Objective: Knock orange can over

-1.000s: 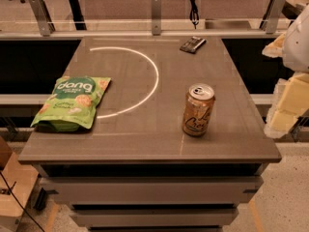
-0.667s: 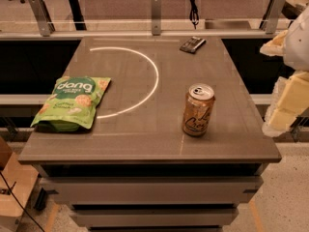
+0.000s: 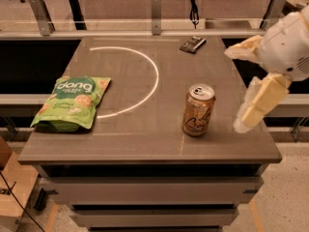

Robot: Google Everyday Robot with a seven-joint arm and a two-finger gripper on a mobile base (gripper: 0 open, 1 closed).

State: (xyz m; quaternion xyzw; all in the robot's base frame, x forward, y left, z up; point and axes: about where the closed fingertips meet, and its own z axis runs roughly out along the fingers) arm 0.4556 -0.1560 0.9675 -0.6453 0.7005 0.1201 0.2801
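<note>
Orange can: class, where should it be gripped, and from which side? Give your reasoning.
Probably its mid-body, from the right: the can stands upright with a bare round wall, and the open end effector hovers right of it over the table edge.

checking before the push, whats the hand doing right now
hand: open, holding nothing, over the table's right edge, right of the upright orange can, not touching it

The blurred gripper (image 3: 234, 88) is cut off at the right edge.
</note>
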